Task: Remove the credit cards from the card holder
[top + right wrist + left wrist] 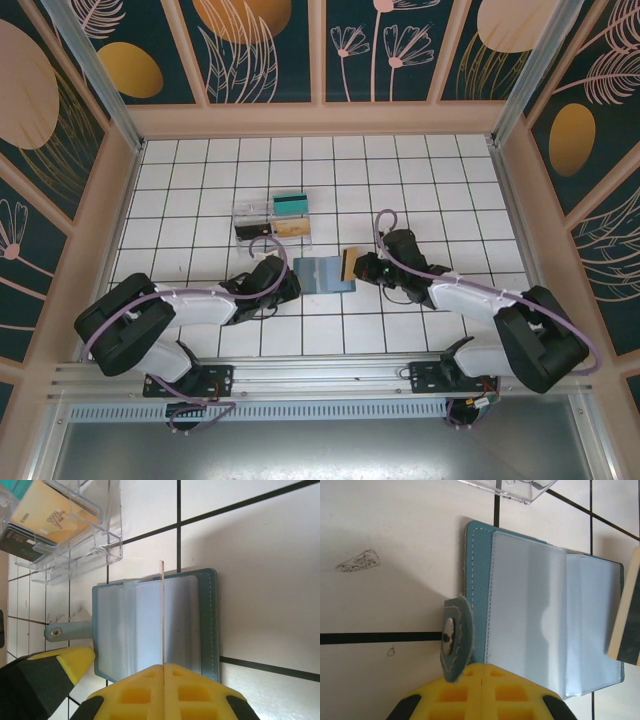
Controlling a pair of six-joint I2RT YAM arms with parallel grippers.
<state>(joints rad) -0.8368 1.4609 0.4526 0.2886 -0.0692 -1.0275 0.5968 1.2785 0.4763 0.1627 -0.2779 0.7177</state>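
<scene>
1. From the top view, the right jaws are closed on one orange-tan card (349, 265), held just off the near side of the card holder (322, 274). The left jaws are closed on the holder's opposite edge.
2. Beyond the holder on the desk (430, 200) sits one clear box (262, 212), nearer the left jaws. It holds three cards: a teal card (291, 204), a second tan card (290, 228) and a black card (250, 233).
3. From the left wrist, the shut jaws grip the holder's near edge, with the snap tab (452, 639) curled up just left of them. The holder stretches ahead and to the right, and we see no card in its sleeves.
4. From the right wrist, the card shows edge-on, running straight ahead of the jaws over the holder. The box lies ahead and left, and we judge the card goes there next.
</scene>
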